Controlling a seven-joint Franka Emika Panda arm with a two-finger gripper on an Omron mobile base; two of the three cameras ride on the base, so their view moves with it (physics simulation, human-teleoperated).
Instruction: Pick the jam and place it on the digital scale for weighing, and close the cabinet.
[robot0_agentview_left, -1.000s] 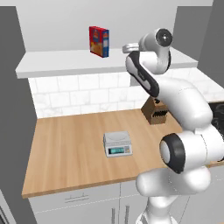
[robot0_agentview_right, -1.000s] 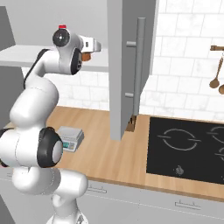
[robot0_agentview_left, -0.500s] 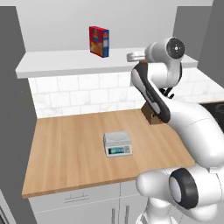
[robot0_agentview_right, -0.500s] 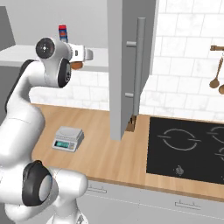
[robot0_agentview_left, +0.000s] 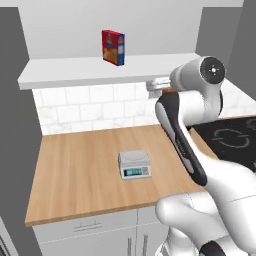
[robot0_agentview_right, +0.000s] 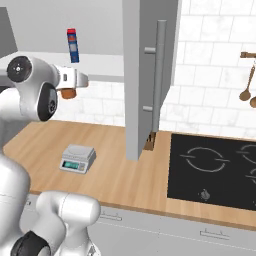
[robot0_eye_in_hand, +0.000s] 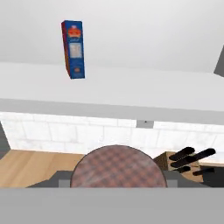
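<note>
The jam (robot0_agentview_right: 68, 93) is being held clamped in the end effector (robot0_agentview_right: 70, 90) in the air, clear of the shelf (robot0_agentview_left: 90, 75), while the digital scale (robot0_agentview_left: 134, 164) near the desk (robot0_agentview_left: 75, 175) front edge is being left unloaded and the cabinet (robot0_agentview_right: 150, 75) door is being left open.

Kitchen: hob (robot0_agentview_right: 215, 167), wooden counter (robot0_agentview_left: 80, 170)

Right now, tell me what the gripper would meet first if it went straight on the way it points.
Holding the jam, the gripper points toward the back wall under the cabinet shelf. It would probably meet the white tiled backsplash first; depth is unclear.
</note>
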